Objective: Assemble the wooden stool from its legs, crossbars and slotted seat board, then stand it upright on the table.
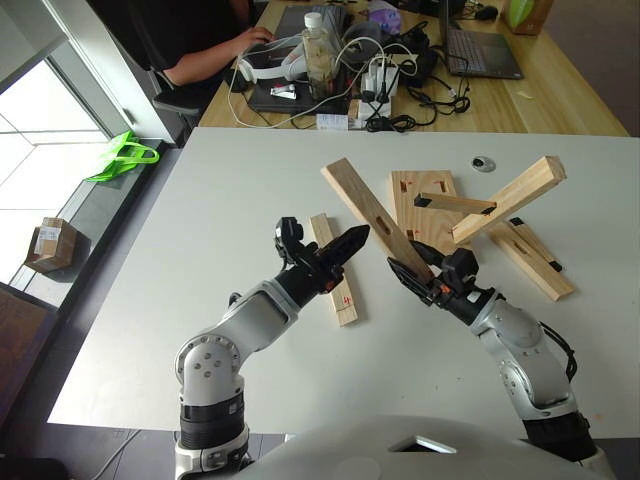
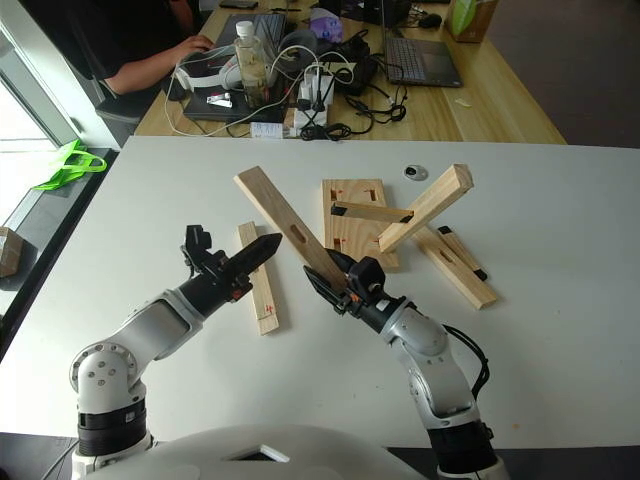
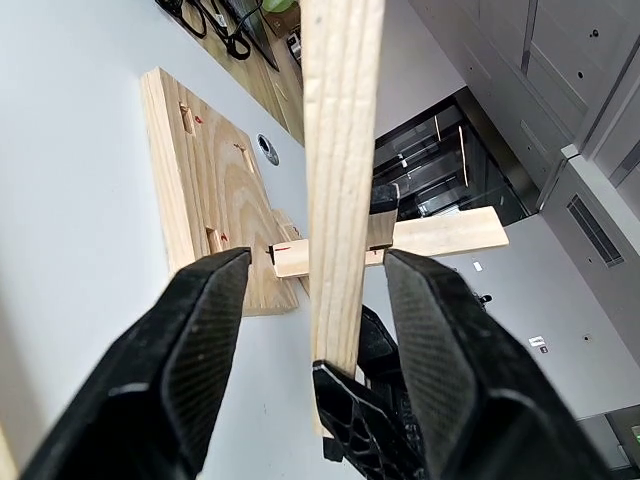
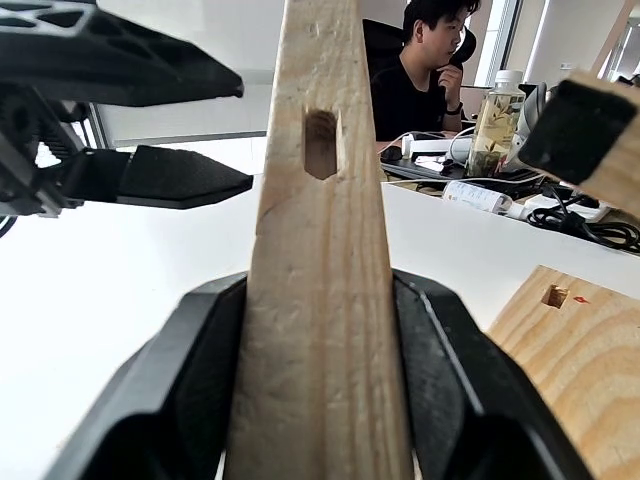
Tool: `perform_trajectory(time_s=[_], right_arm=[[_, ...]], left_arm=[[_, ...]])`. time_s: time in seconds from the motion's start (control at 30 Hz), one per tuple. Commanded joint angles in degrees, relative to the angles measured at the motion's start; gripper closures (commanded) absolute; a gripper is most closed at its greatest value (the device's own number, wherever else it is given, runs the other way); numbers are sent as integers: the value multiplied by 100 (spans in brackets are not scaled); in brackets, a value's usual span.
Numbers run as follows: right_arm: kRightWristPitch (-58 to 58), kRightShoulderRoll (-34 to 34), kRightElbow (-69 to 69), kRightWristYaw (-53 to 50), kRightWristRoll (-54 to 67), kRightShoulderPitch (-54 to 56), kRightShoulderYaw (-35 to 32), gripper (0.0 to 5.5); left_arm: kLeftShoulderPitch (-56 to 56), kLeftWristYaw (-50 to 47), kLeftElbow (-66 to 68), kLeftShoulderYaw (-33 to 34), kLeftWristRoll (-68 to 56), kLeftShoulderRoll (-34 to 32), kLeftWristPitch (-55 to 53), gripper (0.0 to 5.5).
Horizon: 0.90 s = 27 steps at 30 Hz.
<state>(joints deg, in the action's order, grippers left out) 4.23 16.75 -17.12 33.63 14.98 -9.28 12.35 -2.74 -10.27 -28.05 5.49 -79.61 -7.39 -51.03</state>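
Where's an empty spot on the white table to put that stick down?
Bare table lies left of the flat leg, out to the window-side edge, and along the near edge. It is crowded around the seat board, beside a leaning leg.

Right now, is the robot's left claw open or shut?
Open: the left gripper has its two fingers spread apart, gripping nothing; the wooden leg seen beyond them is clamped in the right gripper.

Head eyes look forward and down over the desk [image 1: 200,200] from behind the left tool [image 1: 355,238] and right tool [image 1: 405,270] (one shared scene); each wrist camera peers closely past its tool at one leg [image 3: 340,150].
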Motion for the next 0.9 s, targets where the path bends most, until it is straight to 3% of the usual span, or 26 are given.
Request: perform_trajectory(time_s=[0.03,0.5,0.9], right_arm=[[-174,75,140,274,167,-22,-85,343],[-608,330,240,974,419,-78,-335,343],[-1366,729,374,1815,326,-200,-154,344]], left_arm=[[99,-64,-17,18,-264,-42,129,307],[-21,-144,-57,-142,-719,-409,352,307],[41,116,-167,-378,-676,-576,373,307]])
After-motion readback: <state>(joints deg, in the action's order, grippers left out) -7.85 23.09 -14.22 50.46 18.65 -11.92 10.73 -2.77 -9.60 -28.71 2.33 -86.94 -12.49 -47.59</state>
